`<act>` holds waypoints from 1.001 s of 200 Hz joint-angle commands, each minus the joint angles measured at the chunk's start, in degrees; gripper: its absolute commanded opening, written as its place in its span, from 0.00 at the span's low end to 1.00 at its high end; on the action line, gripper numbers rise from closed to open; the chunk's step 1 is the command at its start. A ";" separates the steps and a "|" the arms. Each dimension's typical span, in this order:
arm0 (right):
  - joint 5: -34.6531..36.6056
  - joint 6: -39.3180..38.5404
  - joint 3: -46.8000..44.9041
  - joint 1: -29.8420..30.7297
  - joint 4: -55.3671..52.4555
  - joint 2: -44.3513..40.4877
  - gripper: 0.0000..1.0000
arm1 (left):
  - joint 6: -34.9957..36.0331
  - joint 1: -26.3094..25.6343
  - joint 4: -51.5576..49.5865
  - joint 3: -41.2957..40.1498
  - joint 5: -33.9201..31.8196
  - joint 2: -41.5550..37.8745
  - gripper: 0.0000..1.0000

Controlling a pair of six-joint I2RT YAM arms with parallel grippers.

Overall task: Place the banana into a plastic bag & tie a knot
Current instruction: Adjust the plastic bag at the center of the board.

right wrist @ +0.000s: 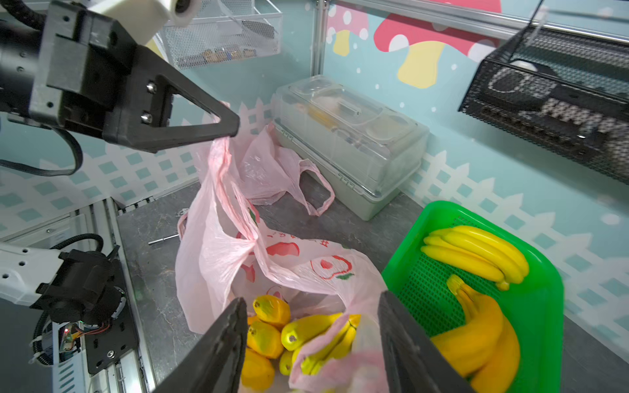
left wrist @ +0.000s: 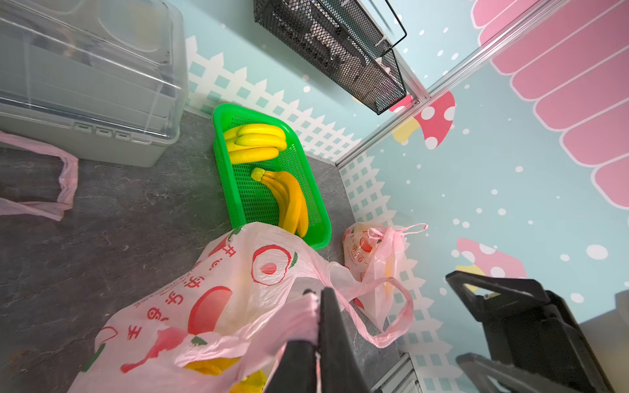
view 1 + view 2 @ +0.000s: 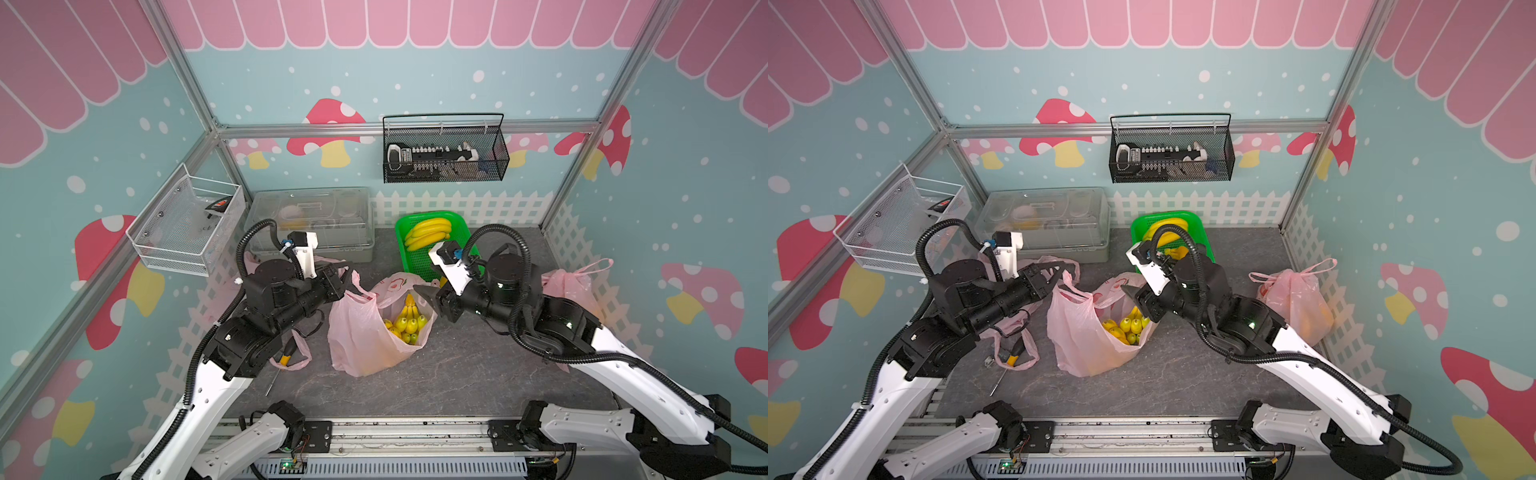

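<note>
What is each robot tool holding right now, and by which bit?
The left tool pinches the pink bag by its handle loop. The right tool is open over the bag's mouth, holding nothing.

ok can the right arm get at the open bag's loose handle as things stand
Probably yes: the right gripper is open over the mouth of the pink bag, and the loose handle hangs beside it with nothing between. The left gripper holds the other side up.
</note>
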 commanded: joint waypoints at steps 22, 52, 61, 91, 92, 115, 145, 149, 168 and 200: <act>-8.28 -0.13 3.49 1.33 8.05 9.17 0.49 | -1.75 0.36 4.51 -1.43 4.45 0.31 0.00; -12.47 0.90 4.58 1.45 12.59 12.45 0.47 | -1.97 0.36 5.01 -1.62 5.17 0.15 0.00; -13.22 1.14 5.14 1.58 13.17 13.08 0.47 | -2.03 0.36 5.10 -1.78 5.28 -0.02 0.00; -14.39 1.81 6.11 1.86 14.39 14.32 0.43 | -2.17 0.36 5.62 -2.44 5.33 -0.23 0.00; -14.44 1.82 6.15 1.86 14.34 14.40 0.43 | -2.19 0.36 5.65 -2.42 5.36 -0.23 0.00; -15.13 2.25 7.11 2.12 14.31 15.31 0.41 | -2.29 0.36 6.10 -2.81 5.68 -0.12 0.00; -13.99 2.44 8.92 2.22 12.68 17.87 0.39 | -2.90 0.36 7.37 -3.15 6.50 -0.25 0.00; -13.93 2.51 8.97 2.30 12.67 18.11 0.39 | -2.95 0.36 7.38 -3.17 6.47 -0.20 0.00; -13.08 2.78 8.99 2.34 12.85 18.70 0.38 | -2.93 0.36 7.52 -3.10 6.67 -0.48 0.00; -11.24 2.63 8.48 2.48 12.67 18.75 0.41 | -3.00 0.36 7.49 -3.10 6.69 -0.94 0.00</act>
